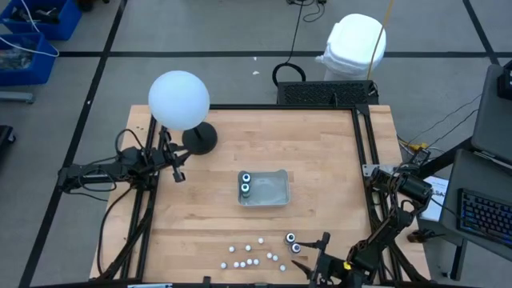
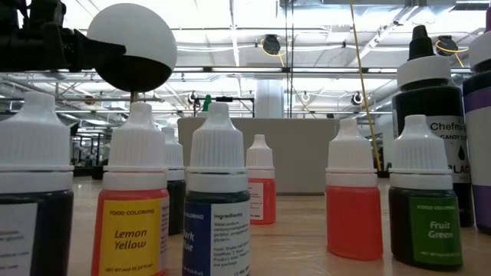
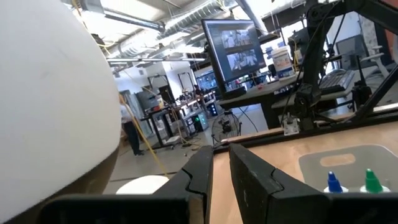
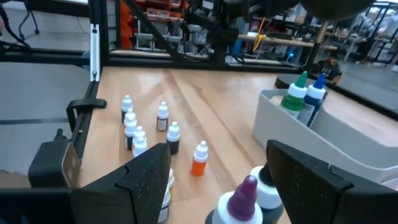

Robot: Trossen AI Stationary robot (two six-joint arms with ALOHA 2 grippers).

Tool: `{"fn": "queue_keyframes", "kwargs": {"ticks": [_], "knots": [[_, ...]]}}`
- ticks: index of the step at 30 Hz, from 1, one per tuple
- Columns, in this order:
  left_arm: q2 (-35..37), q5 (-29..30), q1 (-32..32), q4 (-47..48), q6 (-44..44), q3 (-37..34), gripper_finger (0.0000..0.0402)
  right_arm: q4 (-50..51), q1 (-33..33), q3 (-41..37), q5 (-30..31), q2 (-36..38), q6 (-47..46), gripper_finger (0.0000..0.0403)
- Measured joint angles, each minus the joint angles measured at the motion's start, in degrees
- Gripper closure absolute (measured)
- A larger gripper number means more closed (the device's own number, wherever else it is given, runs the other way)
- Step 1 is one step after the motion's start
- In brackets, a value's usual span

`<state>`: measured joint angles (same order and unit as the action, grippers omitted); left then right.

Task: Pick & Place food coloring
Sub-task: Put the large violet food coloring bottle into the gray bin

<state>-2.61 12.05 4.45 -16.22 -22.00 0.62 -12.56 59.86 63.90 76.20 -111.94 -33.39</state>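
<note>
The food colouring is a set of small plastic dropper bottles, all standing upright. Two larger dark bottles, one with a green tip (image 4: 300, 79) and one with a blue tip (image 4: 318, 82), stand touching side by side at one end inside the grey tray. Two more large dark bottles (image 1: 293, 242) stand together on the wooden tabletop near the front edge; one has a purple tip (image 4: 247, 186). Beside them a loose cluster of tiny white-capped bottles (image 1: 252, 254) stands apart from one another, among them a yellow-labelled Lemon Yellow bottle (image 2: 136, 201), a green-labelled Fruit Green bottle (image 2: 424, 199) and an orange-bodied bottle (image 4: 199, 159)
</note>
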Motion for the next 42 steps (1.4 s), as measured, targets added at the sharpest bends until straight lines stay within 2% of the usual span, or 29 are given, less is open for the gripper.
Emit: {"fn": "queue_keyframes", "kwargs": {"ticks": [21, 27, 36, 42], "knots": [[0.00, 0.00, 0.00, 0.05, 1.14, 0.00, 0.0339, 5.07, 0.09, -2.56, -0.04, 0.00, -12.06, 0.0147], [0.01, 0.00, 0.02, 0.15, 1.55, 0.00, 0.0339, 3.06, -0.95, -4.87, -4.43, 0.00, -15.53, 0.0147], [0.00, 0.00, 0.00, 0.33, 1.49, 0.00, 0.0339, 2.54, -3.01, -5.40, -8.97, 0.00, -15.01, 0.0147], [0.00, 0.00, 0.00, 1.08, 1.46, 0.00, 0.0339, 2.55, -3.18, -5.40, -10.05, 0.00, -14.94, 0.0148]]}}
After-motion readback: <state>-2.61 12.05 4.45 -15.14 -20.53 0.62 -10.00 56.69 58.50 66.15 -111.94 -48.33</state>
